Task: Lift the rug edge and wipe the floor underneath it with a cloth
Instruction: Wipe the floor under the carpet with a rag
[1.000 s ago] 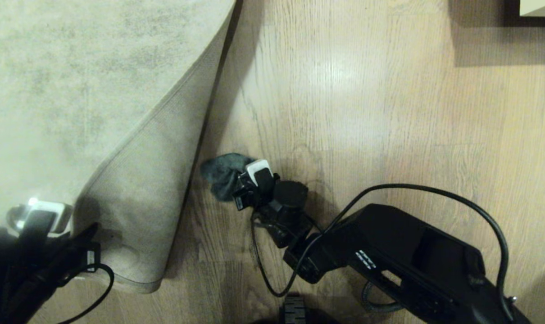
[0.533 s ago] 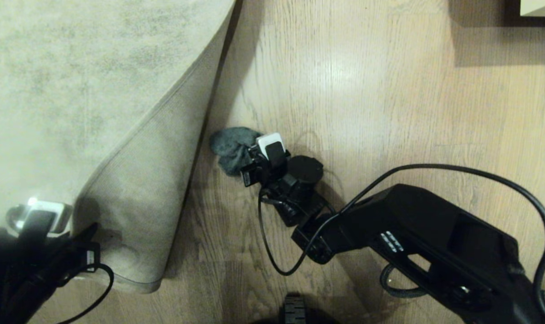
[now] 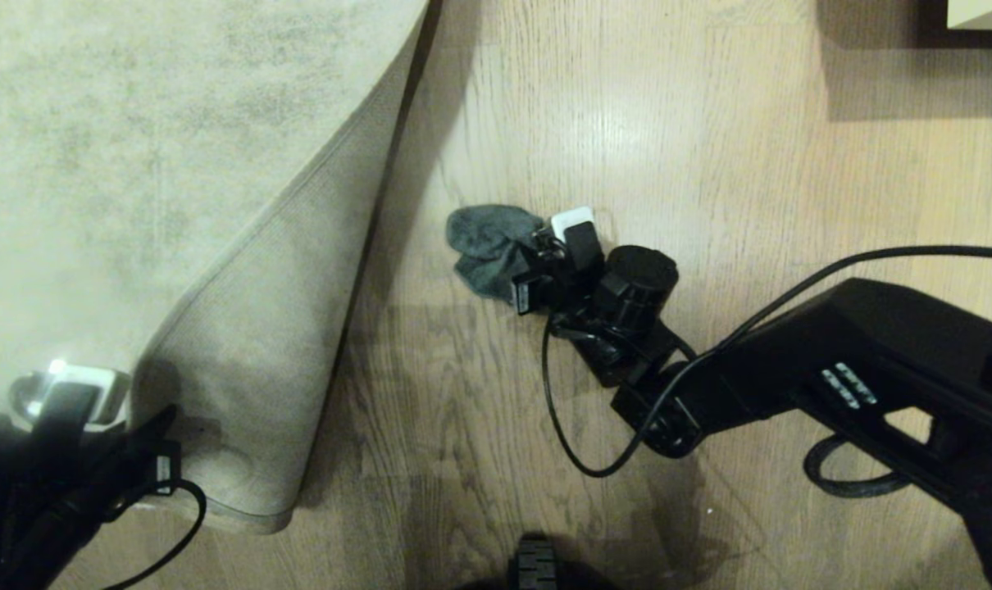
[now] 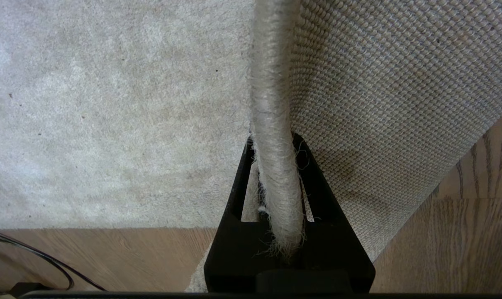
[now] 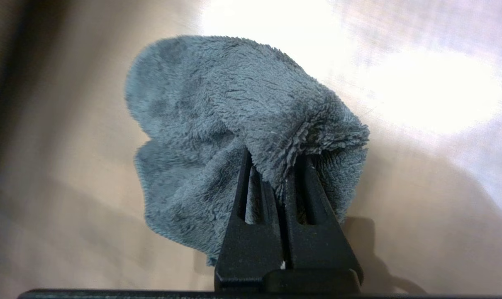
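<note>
The right end effector [image 3: 537, 266] is squeezed tight on the cloth [image 3: 488, 246]. The cloth is soft, fuzzy and lumpy, a dark grey-blue colour, and it sits bunched up on the floor [image 3: 709, 164]. The floor is made of light brown wood planks with thin dark grain lines and a shiny bright patch. The cloth lies on bare wood, a little way from the lifted side of the rug [image 3: 135, 123].

The left end effector [image 4: 276, 182] is clamped on the edge of the rug, low at the left of the head view. The rug is big, pale and mottled, with short soft fluff on top. Its corner is lifted and curled over, so the plain tan back shows.

The left wrist view shows things the head view does not. The rug's edge [image 4: 274, 124] looks like a thick fuzzy rope with loose threads, pinched between two black fingers [image 4: 317, 195]. The back of the rug [image 4: 379, 104] is a bumpy weave of tiny knots.

The right wrist view shows the cloth [image 5: 234, 112] up close, with its tiny hairs and deep folds. The black fingers [image 5: 309, 199] press close together with a fold of cloth caught between them. The floor there looks blurry with a white glare.

The head view alone shows both arms at once, and a black cable [image 3: 578, 434] looping by the right arm.
</note>
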Controlling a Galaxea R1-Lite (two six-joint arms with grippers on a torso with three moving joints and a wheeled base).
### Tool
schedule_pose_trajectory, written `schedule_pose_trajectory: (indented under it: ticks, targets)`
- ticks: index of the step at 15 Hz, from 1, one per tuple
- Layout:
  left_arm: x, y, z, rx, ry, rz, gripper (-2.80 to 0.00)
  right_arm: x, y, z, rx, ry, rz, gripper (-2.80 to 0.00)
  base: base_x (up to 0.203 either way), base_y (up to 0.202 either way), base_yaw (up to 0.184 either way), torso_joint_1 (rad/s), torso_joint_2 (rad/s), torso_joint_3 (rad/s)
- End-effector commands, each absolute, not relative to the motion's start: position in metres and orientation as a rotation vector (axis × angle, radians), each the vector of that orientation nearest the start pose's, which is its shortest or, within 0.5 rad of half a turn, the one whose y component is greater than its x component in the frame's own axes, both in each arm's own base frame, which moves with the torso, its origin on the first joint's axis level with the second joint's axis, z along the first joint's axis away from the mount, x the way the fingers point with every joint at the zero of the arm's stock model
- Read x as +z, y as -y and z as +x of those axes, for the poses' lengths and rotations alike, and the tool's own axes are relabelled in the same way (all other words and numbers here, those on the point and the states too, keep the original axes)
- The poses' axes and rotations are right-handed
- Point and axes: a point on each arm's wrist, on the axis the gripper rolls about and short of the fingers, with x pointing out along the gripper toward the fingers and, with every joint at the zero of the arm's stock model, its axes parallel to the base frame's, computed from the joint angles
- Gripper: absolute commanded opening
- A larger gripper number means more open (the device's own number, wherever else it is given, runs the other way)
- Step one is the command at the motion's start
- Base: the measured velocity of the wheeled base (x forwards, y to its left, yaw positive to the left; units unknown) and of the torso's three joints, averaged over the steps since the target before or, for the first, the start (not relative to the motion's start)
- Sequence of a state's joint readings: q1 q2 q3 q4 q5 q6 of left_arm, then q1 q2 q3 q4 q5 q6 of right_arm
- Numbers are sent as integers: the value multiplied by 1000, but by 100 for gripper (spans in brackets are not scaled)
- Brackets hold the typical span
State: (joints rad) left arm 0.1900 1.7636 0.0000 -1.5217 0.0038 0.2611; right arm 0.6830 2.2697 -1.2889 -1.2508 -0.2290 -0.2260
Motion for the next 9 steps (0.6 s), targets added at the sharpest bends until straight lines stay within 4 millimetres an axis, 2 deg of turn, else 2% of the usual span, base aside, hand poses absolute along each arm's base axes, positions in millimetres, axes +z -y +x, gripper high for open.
schedule_pose_trajectory:
  ticks: [1,6,9]
  targets:
    - [89,-38,195,168,-218,243,-280,164,-244,344,369,272,-119,-280,0,0,0,0,0,0]
    - [88,-38,196,167,-222,242,-280,154,-172,334,253,162,-142,-280,0,0,0,0,0,0]
    - [87,-38,196,168,-224,242,-280,143,-143,325,206,88,-102,-280,0,0,0,0,0,0]
